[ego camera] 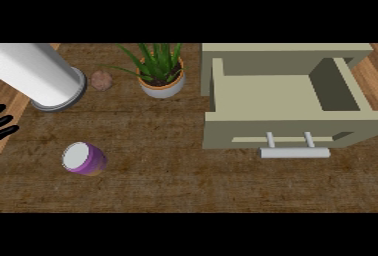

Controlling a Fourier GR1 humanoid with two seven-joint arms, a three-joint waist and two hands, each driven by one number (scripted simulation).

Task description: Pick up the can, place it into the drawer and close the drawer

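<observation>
Standing upright, the can (84, 159) points lid-up.

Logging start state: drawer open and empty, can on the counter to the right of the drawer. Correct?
No: the can is on the counter to the left of the drawer, not the right. The drawer is open and empty, as said. The head view shows this.

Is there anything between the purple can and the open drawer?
No. In the head view, only bare counter lies between the can and the drawer.
</observation>
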